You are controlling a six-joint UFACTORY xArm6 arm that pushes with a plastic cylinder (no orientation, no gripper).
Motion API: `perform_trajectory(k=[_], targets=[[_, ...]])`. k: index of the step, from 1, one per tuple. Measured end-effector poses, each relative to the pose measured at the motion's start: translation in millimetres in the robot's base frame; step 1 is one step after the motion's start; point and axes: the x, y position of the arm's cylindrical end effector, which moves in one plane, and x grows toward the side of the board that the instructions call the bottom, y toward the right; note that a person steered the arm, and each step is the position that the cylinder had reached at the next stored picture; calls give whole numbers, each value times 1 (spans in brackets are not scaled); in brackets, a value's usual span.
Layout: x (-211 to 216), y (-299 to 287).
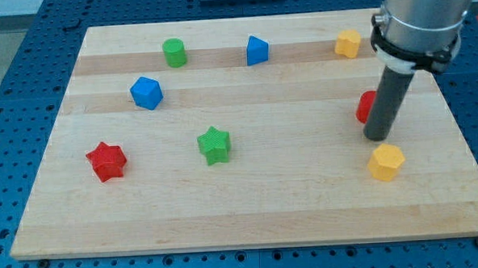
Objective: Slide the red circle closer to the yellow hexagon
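Observation:
The red circle [365,106] lies near the board's right side, partly hidden behind my rod. My tip [376,137] rests on the board just to the right of it and slightly below, touching or almost touching it. The yellow hexagon [386,161] sits a short way below the tip, toward the view's bottom right. The red circle is a small gap above the hexagon, slightly to its left.
On the wooden board [250,206]: a second yellow block [348,43] at top right, a blue block [256,50] at top centre, a green cylinder [174,52] at top left, a blue block [147,93], a green star [214,145] and a red star [106,161].

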Motion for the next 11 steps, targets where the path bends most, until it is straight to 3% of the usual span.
perform_trajectory(k=[2, 3, 5, 7, 8, 9, 10, 11], targets=[[48, 6], [50, 6], [-2, -44], [-21, 47], [-60, 55], [-93, 26], [-78, -4], [-35, 6]])
